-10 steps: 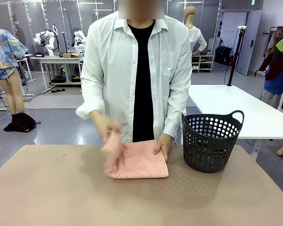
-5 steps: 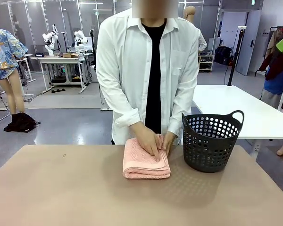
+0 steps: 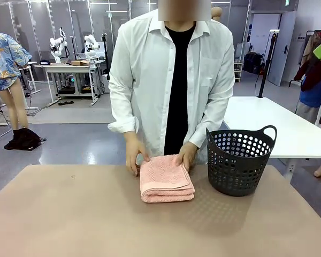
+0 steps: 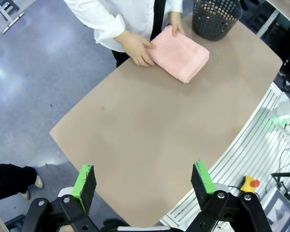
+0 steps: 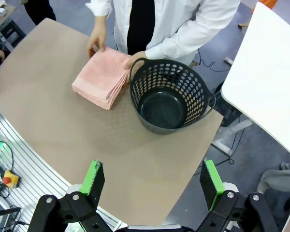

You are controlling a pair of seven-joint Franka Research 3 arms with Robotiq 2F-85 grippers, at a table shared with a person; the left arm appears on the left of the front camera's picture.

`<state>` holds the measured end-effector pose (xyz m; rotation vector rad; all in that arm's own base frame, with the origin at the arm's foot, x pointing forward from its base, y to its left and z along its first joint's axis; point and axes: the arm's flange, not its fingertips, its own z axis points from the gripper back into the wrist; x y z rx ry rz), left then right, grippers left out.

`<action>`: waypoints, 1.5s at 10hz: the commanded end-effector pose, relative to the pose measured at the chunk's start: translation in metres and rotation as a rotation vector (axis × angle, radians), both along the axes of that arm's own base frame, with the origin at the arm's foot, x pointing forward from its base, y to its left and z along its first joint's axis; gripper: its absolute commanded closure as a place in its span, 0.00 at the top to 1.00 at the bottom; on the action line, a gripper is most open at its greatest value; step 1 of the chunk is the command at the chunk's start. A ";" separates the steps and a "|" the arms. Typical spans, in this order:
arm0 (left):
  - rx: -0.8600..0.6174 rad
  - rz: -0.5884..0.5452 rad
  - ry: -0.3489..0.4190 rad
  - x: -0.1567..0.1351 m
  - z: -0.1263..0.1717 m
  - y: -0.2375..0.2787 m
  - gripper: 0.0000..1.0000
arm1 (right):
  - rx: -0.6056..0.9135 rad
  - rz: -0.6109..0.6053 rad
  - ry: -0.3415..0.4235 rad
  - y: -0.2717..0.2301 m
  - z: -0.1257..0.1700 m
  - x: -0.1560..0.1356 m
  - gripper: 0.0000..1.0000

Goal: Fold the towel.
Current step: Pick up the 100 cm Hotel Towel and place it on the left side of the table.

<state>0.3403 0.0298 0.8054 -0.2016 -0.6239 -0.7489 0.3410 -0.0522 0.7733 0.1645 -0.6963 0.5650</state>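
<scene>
**Tan table, folded towel at its far edge**

Across the tan table (image 3: 69,225), the towel (image 3: 166,185) lies folded into a thick pink rectangle close to the far edge, roughly midway along it, its layered edges facing the robot's side. A person in a white shirt stands behind that edge with one hand (image 3: 134,159) against the towel's left side and the other hand (image 3: 186,155) on its far right corner. Just beside the towel, toward the table's right end, stands a black perforated basket (image 3: 239,160); the two are near but apart.

Well apart from the towel, the left end effector (image 4: 144,180) hangs high above the table's near side with its green-padded fingers spread wide and nothing between them. The right end effector (image 5: 152,179) is likewise high up and spread wide, holding nothing, with the basket and the towel both far below it.
</scene>
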 end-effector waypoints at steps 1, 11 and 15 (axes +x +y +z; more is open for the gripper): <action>0.010 -0.010 0.005 -0.001 0.002 0.001 1.00 | -0.005 0.002 0.008 -0.001 0.002 0.001 1.00; 0.010 -0.010 0.005 -0.001 0.002 0.001 1.00 | -0.005 0.002 0.008 -0.001 0.002 0.001 1.00; 0.010 -0.010 0.005 -0.001 0.002 0.001 1.00 | -0.005 0.002 0.008 -0.001 0.002 0.001 1.00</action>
